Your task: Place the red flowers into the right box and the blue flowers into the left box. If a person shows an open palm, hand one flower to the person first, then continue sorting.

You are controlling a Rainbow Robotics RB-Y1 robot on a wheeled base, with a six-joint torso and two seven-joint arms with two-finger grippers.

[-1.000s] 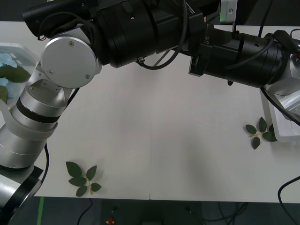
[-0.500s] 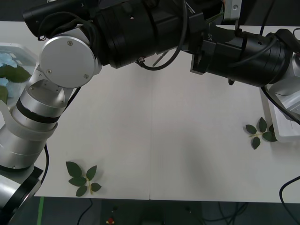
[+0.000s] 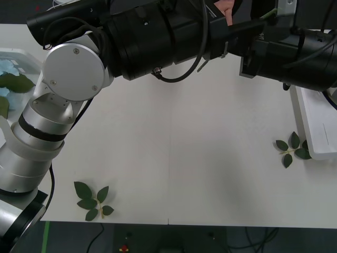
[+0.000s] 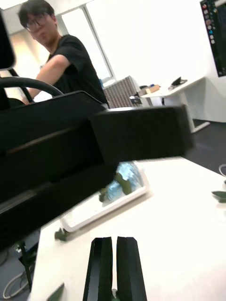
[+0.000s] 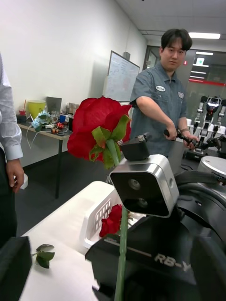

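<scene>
My right gripper (image 4: 114, 241) is shut on the green stem (image 5: 121, 254) of a red flower (image 5: 96, 129). The bud stands upright above the right wrist camera, over the far right of the table. My left gripper (image 3: 248, 27) reaches across the table to just beside it and is open, with one finger (image 5: 13, 268) at the picture's corner. A second red flower (image 5: 112, 220) lies in the right box (image 3: 316, 132). Blue flowers (image 3: 8, 67) lie in the left box (image 3: 23, 55) at the far left.
Loose leaf sprigs lie on the white table, one near the front left (image 3: 93, 200) and one beside the right box (image 3: 291, 147). A person's fingertip (image 3: 226, 9) shows at the far edge above my left arm. People stand around the table.
My right arm has swung to the right and away from the left arm, toward the right box. The left arm has barely moved. A fingertip has appeared at the far edge.
</scene>
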